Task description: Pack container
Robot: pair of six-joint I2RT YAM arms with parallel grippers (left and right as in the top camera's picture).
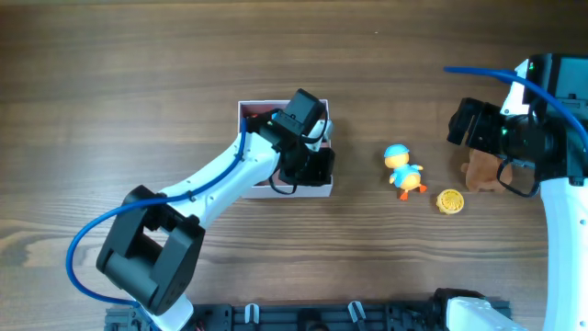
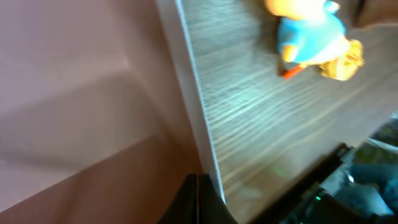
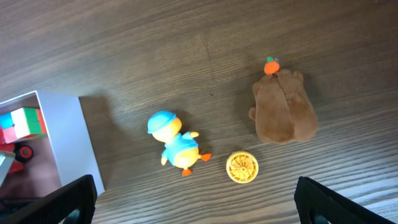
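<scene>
The container [image 1: 260, 104] is a shallow square box with white walls and a pink inside, at the table's middle. My left gripper [image 1: 310, 168] is down inside it by its right wall; in the left wrist view the jaws [image 2: 198, 200] are shut with nothing between them, next to the white wall [image 2: 194, 106]. A colourful cube [image 3: 22, 121] and a red toy [image 3: 21, 151] lie in the container [image 3: 69, 137]. My right gripper [image 3: 196, 199] is open and empty, high above the loose toys; it also shows in the overhead view [image 1: 467, 124].
On the wood table right of the container lie a blue-and-yellow duck [image 1: 403, 170], a yellow disc [image 1: 449, 201] and a brown plush animal [image 1: 480, 171]. They also show in the right wrist view: the duck [image 3: 174, 146], the disc [image 3: 242, 167] and the plush [image 3: 283, 109].
</scene>
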